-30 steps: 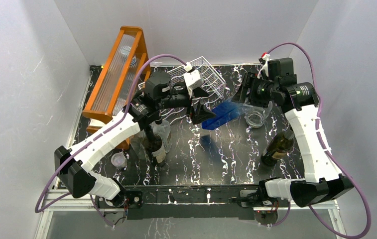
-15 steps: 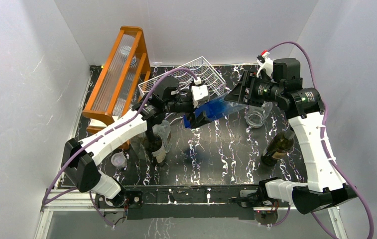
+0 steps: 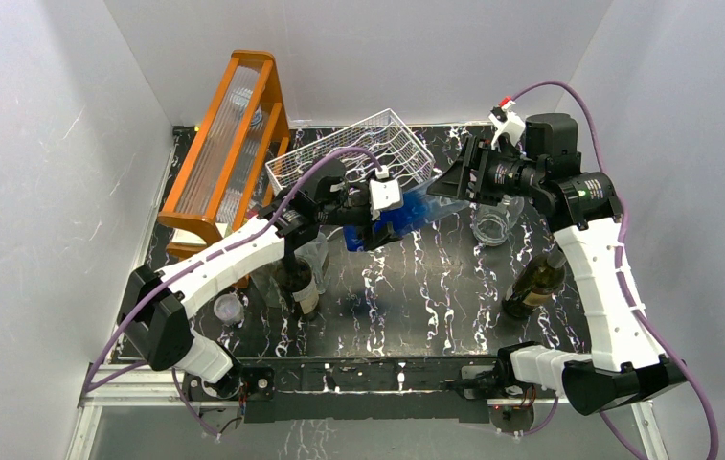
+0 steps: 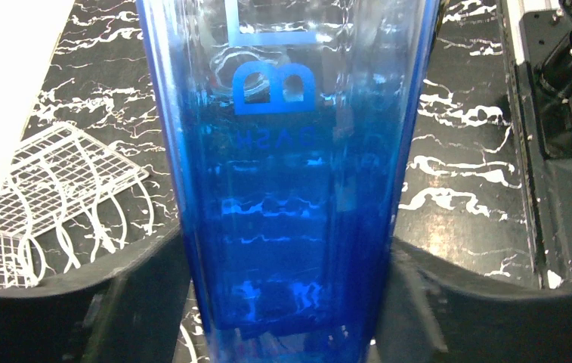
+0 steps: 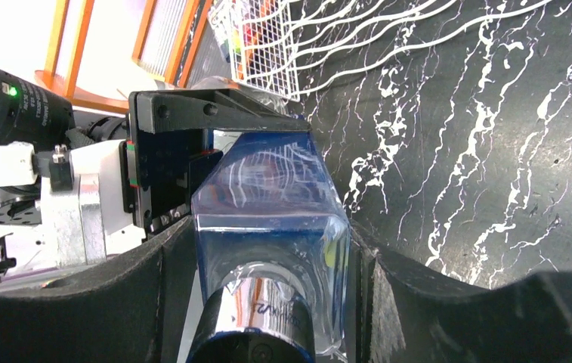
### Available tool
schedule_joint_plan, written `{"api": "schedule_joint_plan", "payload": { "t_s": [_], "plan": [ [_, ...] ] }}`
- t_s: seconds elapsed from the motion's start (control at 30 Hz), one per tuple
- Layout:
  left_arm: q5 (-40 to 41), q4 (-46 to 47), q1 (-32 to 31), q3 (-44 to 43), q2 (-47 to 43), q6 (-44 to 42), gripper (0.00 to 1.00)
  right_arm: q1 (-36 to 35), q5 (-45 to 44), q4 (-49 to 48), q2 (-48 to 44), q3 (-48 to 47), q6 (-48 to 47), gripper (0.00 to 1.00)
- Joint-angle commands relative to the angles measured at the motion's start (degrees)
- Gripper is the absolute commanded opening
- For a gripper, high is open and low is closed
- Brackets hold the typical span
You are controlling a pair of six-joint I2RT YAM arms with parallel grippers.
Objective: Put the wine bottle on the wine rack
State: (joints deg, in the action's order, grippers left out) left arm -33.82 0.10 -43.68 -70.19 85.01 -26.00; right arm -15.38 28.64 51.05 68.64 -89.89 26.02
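Note:
A blue square-sided wine bottle [image 3: 410, 211] hangs tilted above the table between both arms, just in front of the white wire wine rack [image 3: 358, 151]. My left gripper [image 3: 370, 228] is shut on the bottle's lower body; in the left wrist view the blue bottle [image 4: 290, 189] fills the gap and both black fingers [image 4: 146, 302] press its sides. My right gripper [image 3: 446, 186] is shut on the bottle's shoulder end; in the right wrist view its jaws flank the bottle [image 5: 267, 219] by the silver cap [image 5: 264, 318]. The wine rack [image 5: 328, 45] lies beyond.
A tall orange wooden frame [image 3: 229, 144] stands at the back left. A dark bottle [image 3: 298, 283], a clear jar [image 3: 314, 251] and a small cup [image 3: 229, 309] sit under the left arm. A glass jar [image 3: 490, 226] and a dark green bottle [image 3: 537, 283] are on the right.
My left gripper swung in from open beside the bottle and shut on its lower body. The bottle shifted slightly left. The right gripper kept its hold.

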Motion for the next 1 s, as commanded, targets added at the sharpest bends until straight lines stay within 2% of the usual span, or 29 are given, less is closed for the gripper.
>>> {"api": "schedule_joint_plan", "payload": {
  "t_s": [0.0, 0.03, 0.1, 0.13, 0.3, 0.4, 0.57, 0.77, 0.87, 0.97],
  "plan": [
    [-0.03, 6.81, -0.09, 1.72, -4.11, -1.69, 0.50, 0.26, 7.17, -9.06, -3.33, -1.89, 1.93, 0.26],
    [0.63, 7.46, -0.09, 1.91, -4.33, -1.80, 0.42, 0.27, 7.68, -8.75, -3.33, -2.02, 1.60, 0.29],
    [1.58, 8.80, -0.09, 2.24, -4.58, -2.00, 0.06, 0.26, 8.52, -8.32, -3.48, -2.20, 1.33, 0.40],
    [2.26, 9.95, -0.09, 2.63, -4.75, -1.99, 0.00, 0.26, 8.80, -8.02, -3.60, -2.21, 1.04, 0.48],
    [4.59, 15.53, -0.09, 4.58, -6.34, -6.12, 0.00, 0.31, 6.34, -5.46, -4.66, -2.73, -2.57, 0.83],
    [6.59, 17.31, -0.09, 3.62, -6.39, -11.07, 0.00, 0.29, 2.97, -3.40, -4.94, -4.30, -6.98, 0.95],
    [11.74, 19.35, -0.08, 1.72, -5.79, -19.98, 0.00, 0.28, -4.48, -0.91, -5.07, -8.50, -11.51, 0.98],
    [12.73, 19.61, -0.09, 1.38, -5.36, -31.44, 0.00, 0.27, -11.40, 1.27, -3.96, -12.44, -15.80, 0.98],
    [11.83, 21.31, -0.07, 1.55, -5.12, -37.01, 0.00, 0.30, -10.45, 1.84, -2.62, -13.26, -17.55, 0.98],
    [10.16, 23.55, -0.10, 2.16, -4.46, -43.01, 0.00, -0.68, -4.07, 2.57, -0.88, -12.80, -19.28, 0.96]
  ]
}}
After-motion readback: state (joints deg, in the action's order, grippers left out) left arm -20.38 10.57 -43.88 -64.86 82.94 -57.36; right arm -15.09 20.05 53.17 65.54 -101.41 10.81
